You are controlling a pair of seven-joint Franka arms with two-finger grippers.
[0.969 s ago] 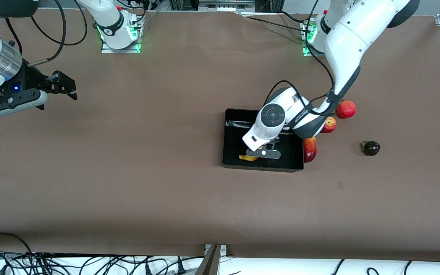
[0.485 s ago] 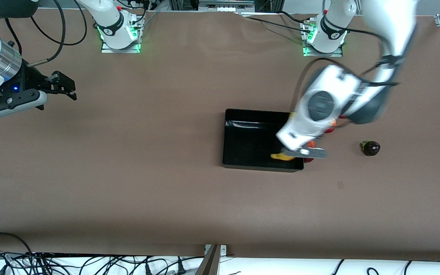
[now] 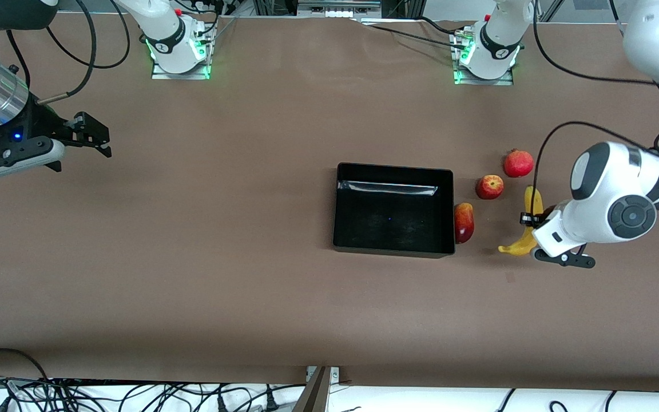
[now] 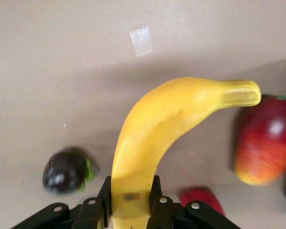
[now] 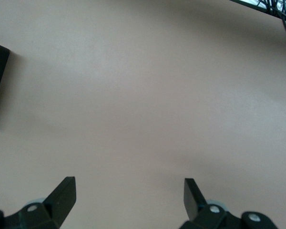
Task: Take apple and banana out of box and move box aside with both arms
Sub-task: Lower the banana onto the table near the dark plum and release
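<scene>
My left gripper (image 3: 531,219) is shut on the yellow banana (image 3: 527,226) and holds it above the table beside the dark purple fruit, which my left hand hides in the front view. In the left wrist view the fingers (image 4: 104,198) clamp the banana (image 4: 157,124), with the purple fruit (image 4: 66,169) and the mango (image 4: 264,143) below it. The black box (image 3: 392,167) is empty. The mango (image 3: 464,222) lies against its wall. The apple (image 3: 489,186) and the pomegranate (image 3: 518,163) lie nearby. My right gripper (image 3: 92,134) waits open and empty at the right arm's end of the table (image 5: 128,191).
A small tape patch (image 3: 510,277) is on the brown table nearer to the front camera than the banana; it also shows in the left wrist view (image 4: 142,40). The arm bases (image 3: 178,51) stand along the table's top edge. Cables (image 3: 135,395) hang past the near edge.
My left gripper has carried the banana out of the box, over the mango, to above the table by the purple fruit. The right arm has barely moved.
</scene>
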